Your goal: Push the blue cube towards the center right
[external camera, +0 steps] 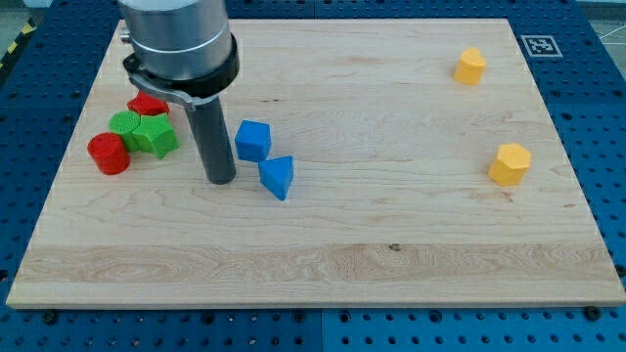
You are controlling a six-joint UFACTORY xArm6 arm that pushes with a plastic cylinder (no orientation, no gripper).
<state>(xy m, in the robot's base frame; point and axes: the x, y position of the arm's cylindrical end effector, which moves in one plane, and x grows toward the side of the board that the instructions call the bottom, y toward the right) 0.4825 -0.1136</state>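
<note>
**Two blue blocks sitting beside my tip**

Eight blocks are lying on the wooden board (323,264); no container is showing. My tip (221,180) is standing just at the view's left of the blue cube (252,140), not clearly touching it. The rod is carrying no jaws and is grasping nothing. A blue triangular block (277,176) is lying just below the cube. Red and green blocks (134,134) are clustering at the left; two yellow blocks (510,163) are sitting far right.

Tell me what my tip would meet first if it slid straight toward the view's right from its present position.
Probably the blue triangular block. My tip stands just to its left, at about the same height in the view. The blue cube lies slightly farther up, so the tip might pass below it, though depth is unclear.
</note>
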